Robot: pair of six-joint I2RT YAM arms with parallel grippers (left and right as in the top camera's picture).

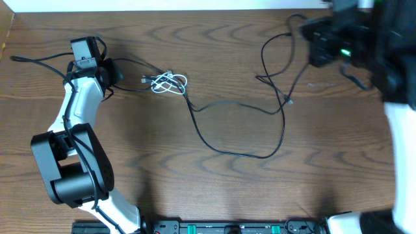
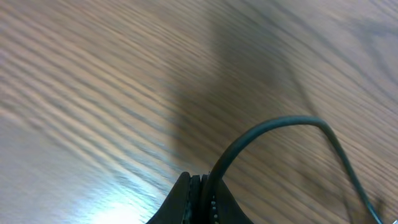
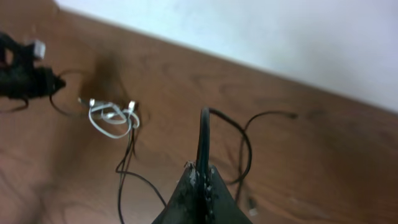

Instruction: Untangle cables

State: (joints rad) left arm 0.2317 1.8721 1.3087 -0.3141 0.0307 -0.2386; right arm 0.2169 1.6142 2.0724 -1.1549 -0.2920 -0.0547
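Observation:
The long black cable lies in loops across the middle of the table, and part of it passes through the white cable. The short white cable is a small coiled bundle tangled with it; it also shows in the right wrist view. My left gripper sits left of the bundle, shut on the black cable, which arcs out of the jaws. My right gripper is raised at the far right, shut on another stretch of the black cable.
The table is brown wood. The left arm's own cable loops out towards the table's left edge. The left arm's body fills the front left. A white wall borders the far edge.

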